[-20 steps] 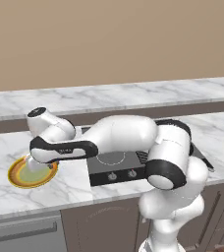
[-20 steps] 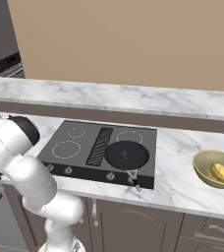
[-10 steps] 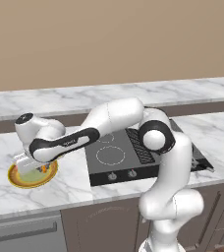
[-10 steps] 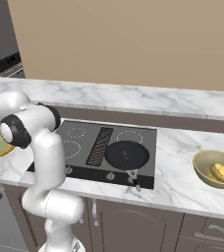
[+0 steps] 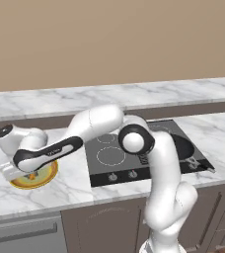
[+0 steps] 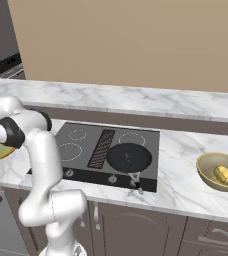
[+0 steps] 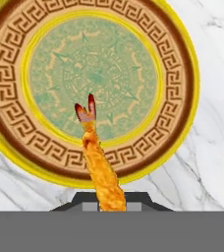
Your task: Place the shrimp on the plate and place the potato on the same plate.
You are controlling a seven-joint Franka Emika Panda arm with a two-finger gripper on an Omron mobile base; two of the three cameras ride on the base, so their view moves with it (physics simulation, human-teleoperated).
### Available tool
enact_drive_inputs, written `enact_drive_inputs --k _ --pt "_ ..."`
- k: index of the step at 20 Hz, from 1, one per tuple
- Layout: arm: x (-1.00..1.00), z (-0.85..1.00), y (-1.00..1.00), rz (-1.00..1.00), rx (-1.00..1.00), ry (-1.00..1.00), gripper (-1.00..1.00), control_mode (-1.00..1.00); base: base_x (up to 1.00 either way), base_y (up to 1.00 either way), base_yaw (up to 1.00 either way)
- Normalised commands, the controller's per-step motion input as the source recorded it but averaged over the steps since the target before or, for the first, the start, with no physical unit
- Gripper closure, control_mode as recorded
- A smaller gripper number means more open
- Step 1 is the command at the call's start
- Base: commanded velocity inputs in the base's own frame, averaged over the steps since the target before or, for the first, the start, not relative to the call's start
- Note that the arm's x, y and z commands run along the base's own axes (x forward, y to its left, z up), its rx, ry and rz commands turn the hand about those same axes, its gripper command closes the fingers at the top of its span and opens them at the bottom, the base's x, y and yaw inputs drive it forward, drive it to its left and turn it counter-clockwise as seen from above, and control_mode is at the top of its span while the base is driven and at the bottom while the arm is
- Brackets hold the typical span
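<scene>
The shrimp [image 7: 100,170] hangs tail-out from my gripper [image 7: 111,201], clenched on its body, directly above the plate [image 7: 148,142] on the counter [image 7: 212,123] — positioned so a release should drop it inside the rim. The potato [image 6: 223,174] waits in the tan bowl [image 6: 206,176] — well apart, beyond the stove [image 6: 86,145].

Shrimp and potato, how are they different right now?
The shrimp is orange, long and thin; the potato is a pale yellow lump. The shrimp is pinched in the gripper above the plate; the potato sits in a tan bowl. Neither lies on the plate.
</scene>
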Motion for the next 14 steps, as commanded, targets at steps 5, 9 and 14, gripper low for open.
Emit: enact_drive_inputs --k 5,9,14 --pt "0.39 -0.09 0.00 0.00 0.00 -0.01 1.00 -1.00 0.00 0.00 0.00" --pt "0.28 -0.32 0.00 0.00 0.00 0.00 1.00 -1.00 0.00 0.00 0.00" --pt "0.07 -0.46 0.00 0.00 0.00 -0.01 1.00 -1.00 0.00 0.00 0.00"
